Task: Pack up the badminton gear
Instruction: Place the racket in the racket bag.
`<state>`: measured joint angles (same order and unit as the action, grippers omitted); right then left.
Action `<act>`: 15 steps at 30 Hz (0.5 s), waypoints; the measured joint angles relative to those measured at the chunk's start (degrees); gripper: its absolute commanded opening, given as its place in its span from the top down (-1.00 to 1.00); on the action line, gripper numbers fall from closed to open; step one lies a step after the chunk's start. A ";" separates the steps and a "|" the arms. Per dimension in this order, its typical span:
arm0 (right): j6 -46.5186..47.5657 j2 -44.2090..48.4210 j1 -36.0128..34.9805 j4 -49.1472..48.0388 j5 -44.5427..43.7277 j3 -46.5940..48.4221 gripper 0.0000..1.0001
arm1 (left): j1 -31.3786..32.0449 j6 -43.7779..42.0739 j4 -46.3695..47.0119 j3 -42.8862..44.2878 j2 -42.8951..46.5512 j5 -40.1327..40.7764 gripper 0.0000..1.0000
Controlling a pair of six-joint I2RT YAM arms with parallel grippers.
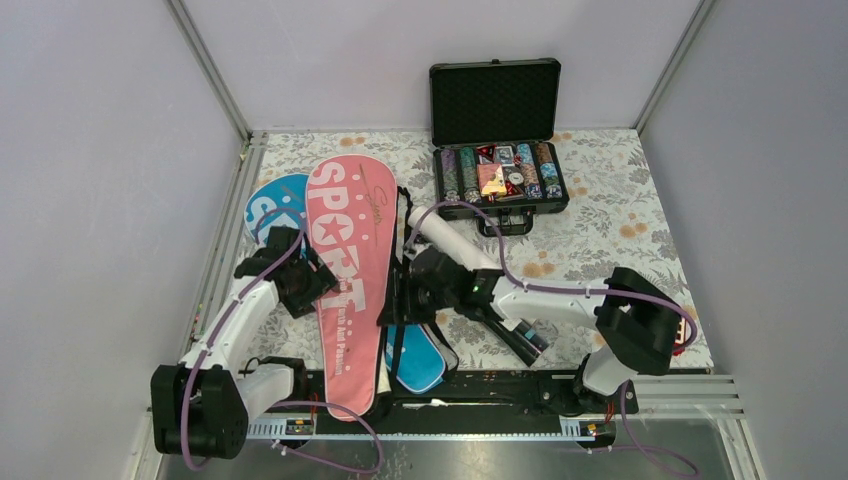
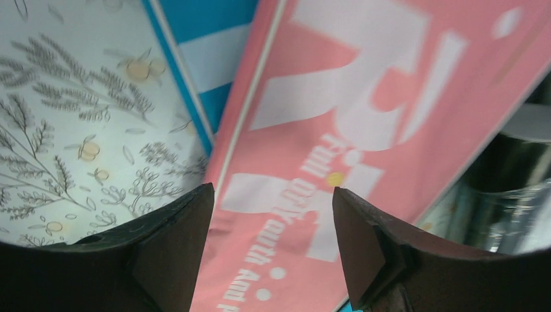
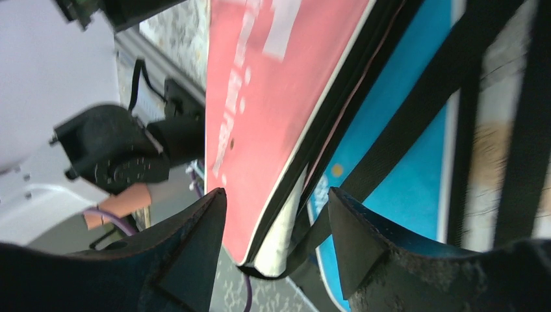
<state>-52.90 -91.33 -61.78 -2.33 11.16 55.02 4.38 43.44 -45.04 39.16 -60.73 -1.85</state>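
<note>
A bench (image 1: 620, 215) covered in a floral cloth, seen from above. A long pink racket-shaped cover (image 1: 345, 250) printed "SPORT" lies from the far left of centre down to the near edge. Under it is a blue cover (image 1: 272, 205), showing at the far left and again near the pink one's handle end. The left claw (image 1: 312, 285) hangs over the pink cover's left edge. Its fingers (image 2: 172, 240) stand well apart with the pink fabric showing between them, and they grip nothing. The right claw (image 1: 400, 295) is at the cover's right edge, also spread open, with the pink edge and a black strap (image 3: 403, 130) in the gap. Just right of the covers lies a white tube (image 1: 450, 238), partly hidden by the right arm, and a dark tube (image 1: 528, 340) lies nearer. At the far side a black case (image 1: 497, 100) of poker chips stands open.
</note>
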 measured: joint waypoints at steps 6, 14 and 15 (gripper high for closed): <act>-4.00 -0.02 -6.19 -5.22 2.97 -2.86 -0.24 | -0.13 0.50 0.68 -6.14 3.34 -5.64 -0.47; -6.38 -1.92 -9.46 -6.86 1.92 -2.82 -0.25 | -0.15 1.92 1.42 -6.69 6.88 -7.56 -0.46; -6.43 -2.23 -9.55 -6.47 1.60 -2.69 -0.26 | -0.15 2.03 1.42 -6.69 6.88 -7.67 -0.46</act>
<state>-59.33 -93.56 -71.33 -8.80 12.75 52.34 4.23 45.47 -43.62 32.47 -53.84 -9.52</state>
